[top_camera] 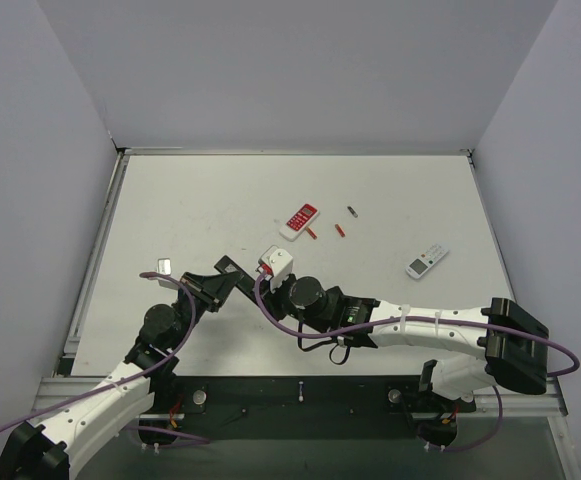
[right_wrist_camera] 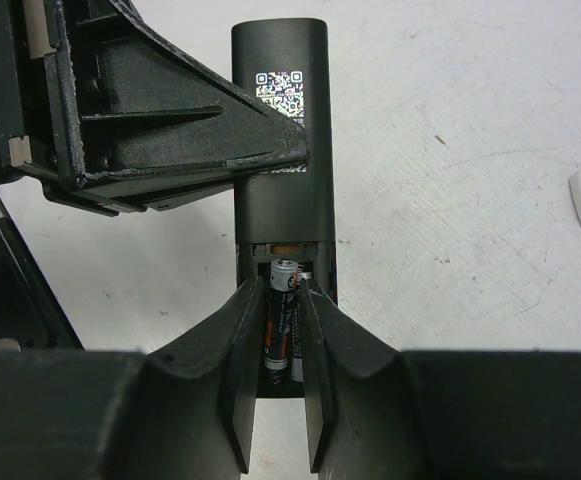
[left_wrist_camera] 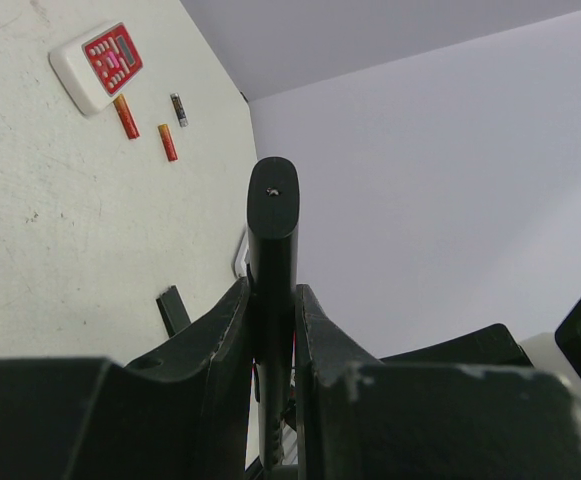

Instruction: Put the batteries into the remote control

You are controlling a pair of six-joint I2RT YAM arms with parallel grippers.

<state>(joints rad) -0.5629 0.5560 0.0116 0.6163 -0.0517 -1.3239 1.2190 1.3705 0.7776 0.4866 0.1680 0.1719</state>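
The long black remote control (right_wrist_camera: 280,120) lies with its back up, a QR sticker on it and its battery bay open. My left gripper (left_wrist_camera: 270,290) is shut on the remote (left_wrist_camera: 272,230) and holds it edge-on; in the top view the gripper (top_camera: 232,280) is left of centre. My right gripper (right_wrist_camera: 282,290) is over the open bay, part open around a battery (right_wrist_camera: 282,320) that is partly in the bay. A second battery lies in the bay beside it. Two reddish-orange batteries (top_camera: 311,233) (top_camera: 339,230) and a darker one (top_camera: 352,211) lie on the table farther back.
A red-and-white remote (top_camera: 300,218) lies beside the loose batteries. A small white-grey remote (top_camera: 427,260) lies at the right. A small grey piece (top_camera: 164,266) at the left is my left arm's wrist camera. A flat black strip (left_wrist_camera: 173,310) near the left gripper is part of my right gripper.
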